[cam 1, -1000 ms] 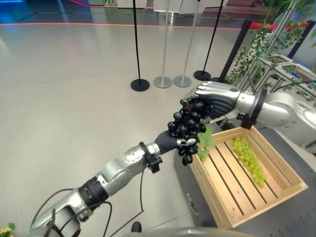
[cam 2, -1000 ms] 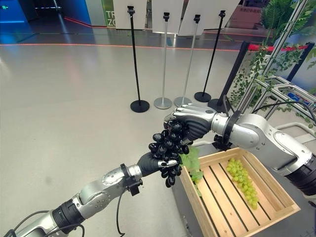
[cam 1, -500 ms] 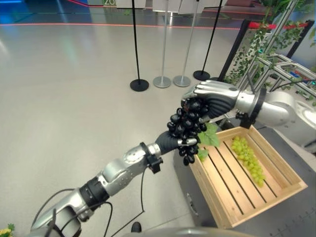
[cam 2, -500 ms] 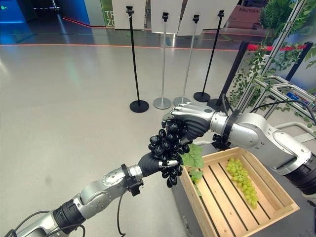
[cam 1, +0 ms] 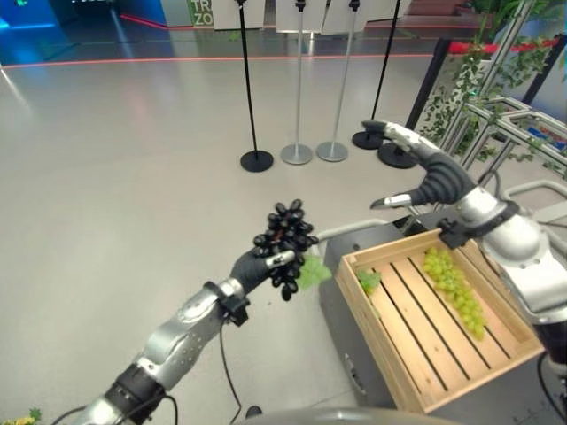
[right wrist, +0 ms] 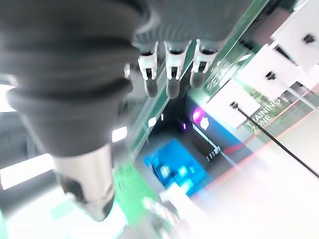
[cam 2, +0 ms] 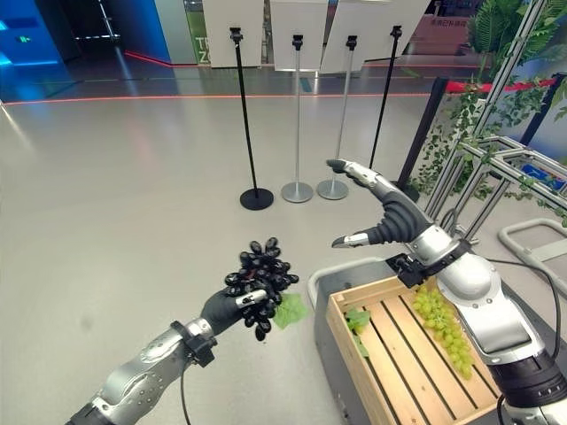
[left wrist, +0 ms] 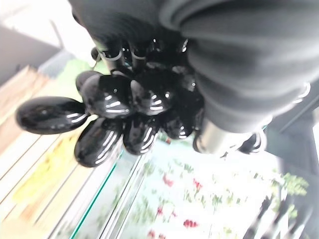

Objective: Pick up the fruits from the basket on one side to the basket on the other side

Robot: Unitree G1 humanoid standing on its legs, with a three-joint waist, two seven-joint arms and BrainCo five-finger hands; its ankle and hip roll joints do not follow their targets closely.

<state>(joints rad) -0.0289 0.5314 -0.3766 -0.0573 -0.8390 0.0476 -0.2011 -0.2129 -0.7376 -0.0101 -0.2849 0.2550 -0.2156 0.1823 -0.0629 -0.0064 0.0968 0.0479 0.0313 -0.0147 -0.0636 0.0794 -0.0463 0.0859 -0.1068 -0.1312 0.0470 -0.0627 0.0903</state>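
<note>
Black grapes point(cam 1: 283, 232) in left hand point(cam 1: 254, 266), fingers curled round the bunch, held over the floor point(cam 1: 115, 159), left of wooden crate point(cam 1: 390, 354). Right hand point(cam 1: 423, 177) above crate's far edge, fingers spread, holding nothing. Risks: grip is on loose berries, w/ leaf point(cam 1: 312, 272) dangling, so a fast swing could shed berries or drop the bunch. Green grapes point(cam 1: 454, 288) in crate.

the wooden crate point(cam 1: 403, 376) lies open from above, green grapes point(cam 1: 454, 290) along its right side.
</note>
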